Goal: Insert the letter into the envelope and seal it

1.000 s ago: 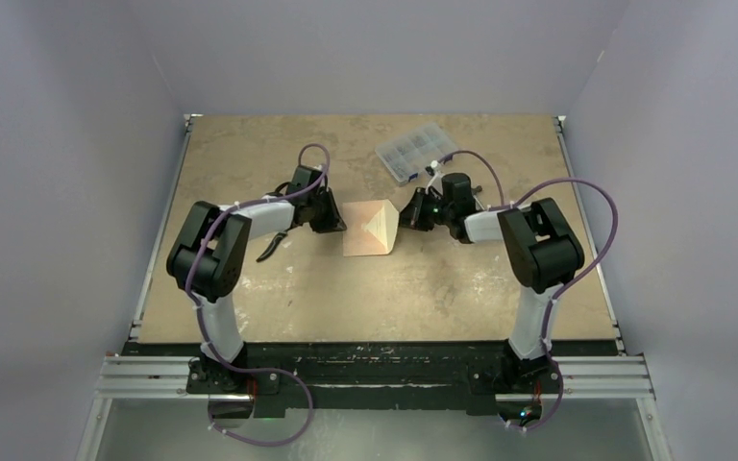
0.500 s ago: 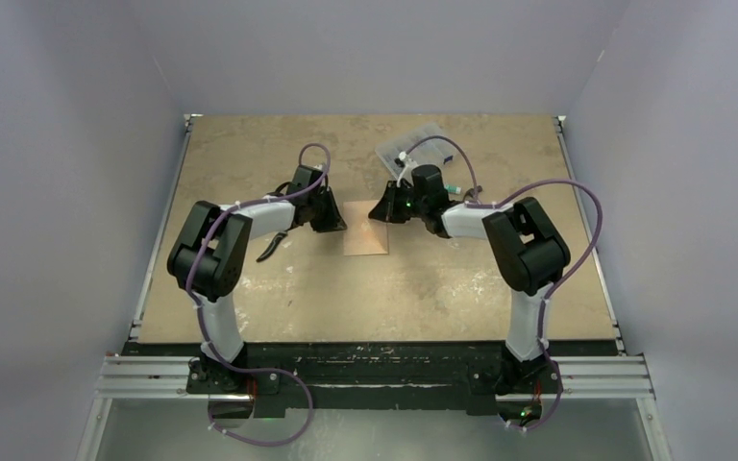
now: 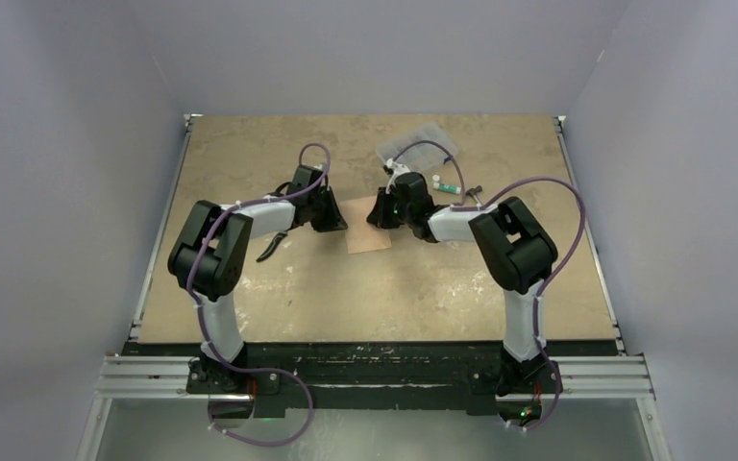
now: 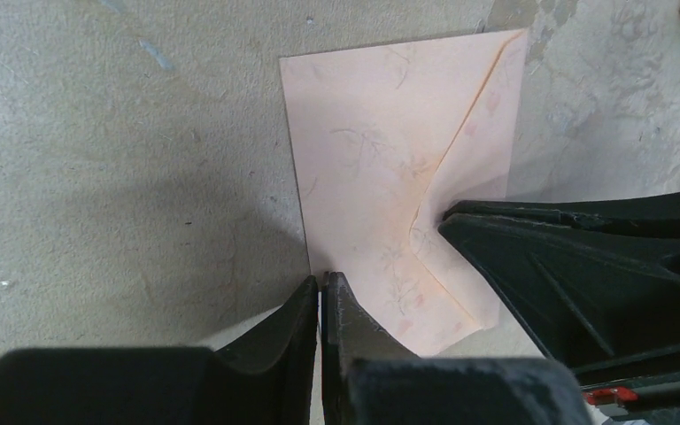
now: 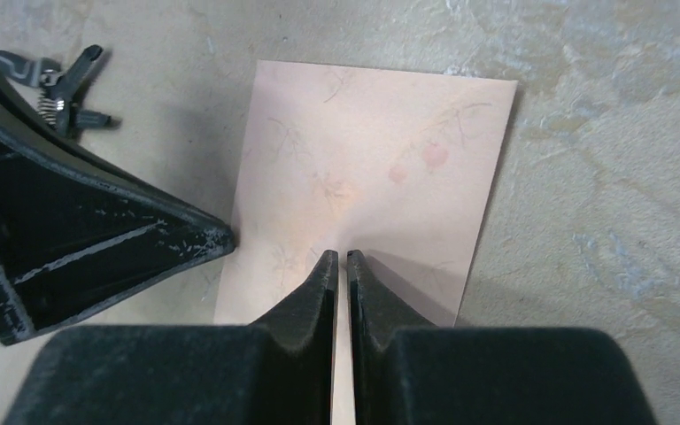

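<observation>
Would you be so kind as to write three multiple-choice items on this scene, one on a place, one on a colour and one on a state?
1. Where does the envelope lie?
A. On the table, between the left gripper and the right gripper
B. Lifted in the air
C. On the floor

2. What colour is the envelope?
A. Blue
B. Salmon-tan
C. Green

3. How does its flap stand?
A. Upright
B. Torn off
C. Folded down onto the body

Answers:
1 A: the top view shows it mid-table with an arm at either side.
2 B: both wrist views show pale salmon paper.
3 C: the left wrist view shows the flap lying flat, with the right gripper's shut fingers at its tip.
</observation>
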`<state>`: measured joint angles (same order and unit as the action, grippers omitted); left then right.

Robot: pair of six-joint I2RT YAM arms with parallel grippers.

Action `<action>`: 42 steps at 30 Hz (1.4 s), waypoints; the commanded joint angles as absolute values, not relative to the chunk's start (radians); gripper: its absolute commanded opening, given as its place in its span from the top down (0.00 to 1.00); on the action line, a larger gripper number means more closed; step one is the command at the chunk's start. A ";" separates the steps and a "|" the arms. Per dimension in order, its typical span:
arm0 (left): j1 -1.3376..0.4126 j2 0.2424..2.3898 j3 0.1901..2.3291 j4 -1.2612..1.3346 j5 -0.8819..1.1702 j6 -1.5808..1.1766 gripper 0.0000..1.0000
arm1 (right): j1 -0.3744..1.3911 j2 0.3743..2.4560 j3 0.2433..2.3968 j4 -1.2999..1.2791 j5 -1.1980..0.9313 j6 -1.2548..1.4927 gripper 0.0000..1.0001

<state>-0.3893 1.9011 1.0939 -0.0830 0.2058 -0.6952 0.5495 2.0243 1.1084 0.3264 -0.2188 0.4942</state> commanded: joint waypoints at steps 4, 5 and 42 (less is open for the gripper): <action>-0.394 1.944 1.103 -0.126 0.206 -0.687 0.95 | 0.666 2.051 1.133 0.165 0.141 0.353 0.88; -0.394 1.942 1.108 -0.128 0.208 -0.689 0.95 | 0.682 2.056 1.137 0.147 0.185 0.341 0.88; -0.341 2.134 1.290 -0.129 0.243 -0.716 1.00 | 0.789 2.078 0.997 0.041 0.127 0.255 0.81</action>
<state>-0.3431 2.0823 1.2987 -0.0750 0.3794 -0.7242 0.7658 2.0224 1.1164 0.2985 0.2840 0.2699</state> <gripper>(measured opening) 0.003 0.205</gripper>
